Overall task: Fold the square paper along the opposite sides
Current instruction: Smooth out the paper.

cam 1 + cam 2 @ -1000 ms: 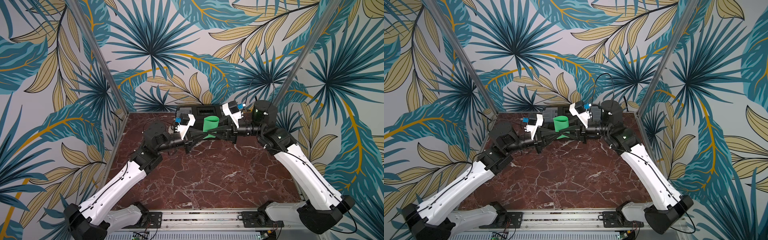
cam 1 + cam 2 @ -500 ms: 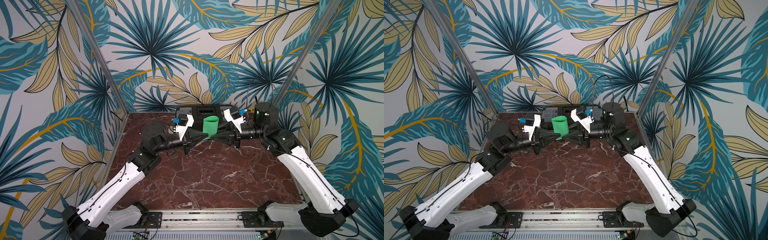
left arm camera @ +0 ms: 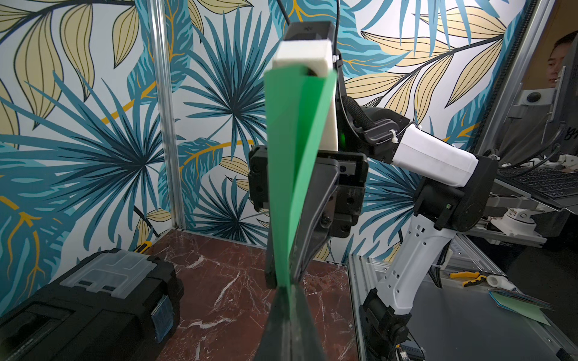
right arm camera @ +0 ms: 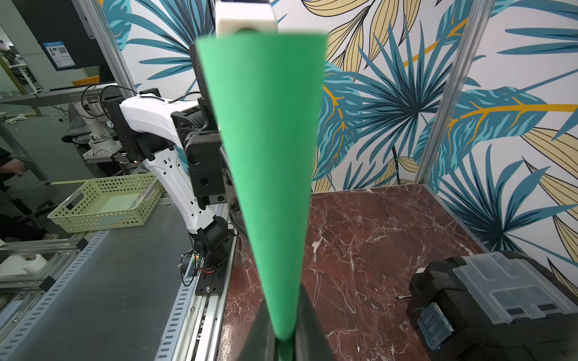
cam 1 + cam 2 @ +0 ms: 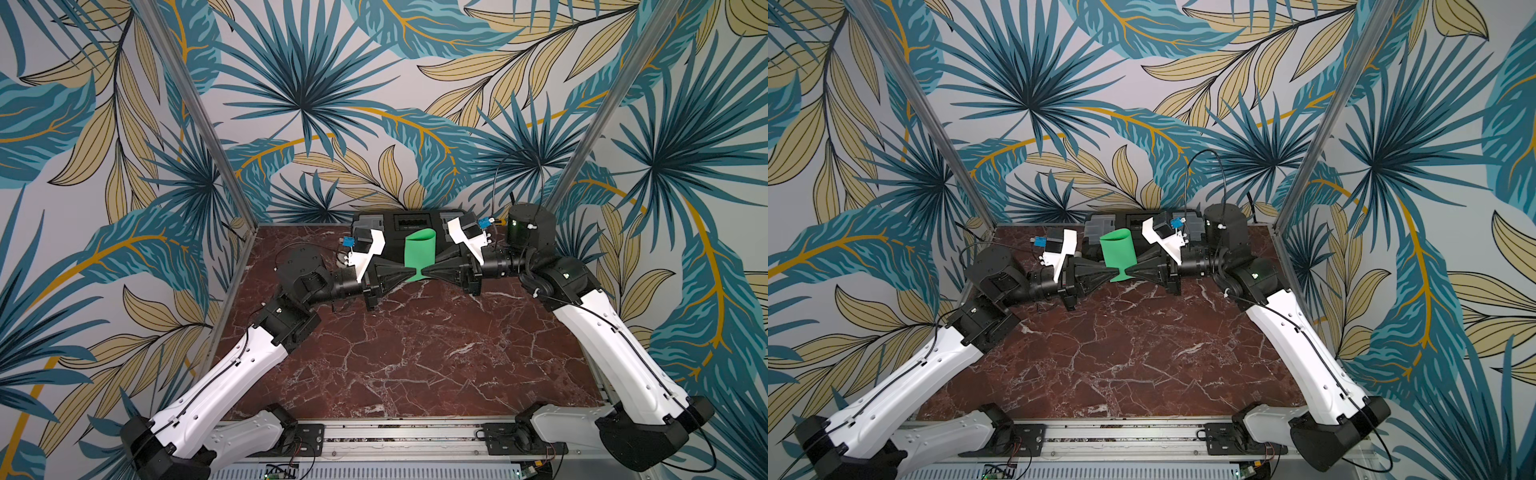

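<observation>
The left claw (image 5: 411,273) pinches the lower edge of the square paper (image 5: 419,252), curled upright above the worktop (image 5: 395,340) just in front of the black toolbox (image 5: 415,217); the right claw (image 5: 424,272) pinches the same edge. Only the left wrist view shows a keyboard (image 3: 544,183), only the right wrist view a pale basket (image 4: 103,203). The worktop is red-brown marble, the walls (image 5: 291,83) leaf-patterned. In each wrist view the paper partly hides the other claw.
</observation>
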Robot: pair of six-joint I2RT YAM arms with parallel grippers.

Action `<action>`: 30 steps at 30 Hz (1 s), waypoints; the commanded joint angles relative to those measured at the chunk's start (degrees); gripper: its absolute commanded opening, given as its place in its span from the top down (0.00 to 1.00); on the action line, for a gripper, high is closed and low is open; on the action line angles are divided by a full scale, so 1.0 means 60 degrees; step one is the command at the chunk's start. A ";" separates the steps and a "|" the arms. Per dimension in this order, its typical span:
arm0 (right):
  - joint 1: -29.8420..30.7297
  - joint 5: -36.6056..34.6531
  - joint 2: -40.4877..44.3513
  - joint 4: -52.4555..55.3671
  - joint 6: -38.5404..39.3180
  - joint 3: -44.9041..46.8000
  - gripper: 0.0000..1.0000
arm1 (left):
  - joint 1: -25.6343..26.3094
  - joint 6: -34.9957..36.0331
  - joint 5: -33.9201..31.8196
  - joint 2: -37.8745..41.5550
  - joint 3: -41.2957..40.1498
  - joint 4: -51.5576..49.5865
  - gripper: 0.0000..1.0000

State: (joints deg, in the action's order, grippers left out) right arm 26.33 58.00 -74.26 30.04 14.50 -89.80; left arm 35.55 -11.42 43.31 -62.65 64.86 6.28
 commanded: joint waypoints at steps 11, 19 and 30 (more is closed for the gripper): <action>-0.0038 0.0359 0.0159 0.0135 0.0178 -0.0044 0.62 | 0.0008 0.0190 -0.0068 -0.0155 0.0613 -0.0106 1.00; -0.0038 0.0308 0.0047 0.0135 0.0158 -0.0461 0.56 | 0.0015 0.0065 0.0313 -0.0368 0.0644 -0.0109 1.00; -0.0056 0.0251 0.0041 0.0135 0.0176 -0.0552 0.97 | 0.0008 0.0013 0.0517 -0.0352 0.0645 -0.0095 1.00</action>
State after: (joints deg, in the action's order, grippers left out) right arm 26.13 58.78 -74.24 30.37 15.49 -92.14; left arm 35.55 -11.03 45.32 -64.90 65.98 5.32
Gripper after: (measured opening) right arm 0.046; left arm 0.049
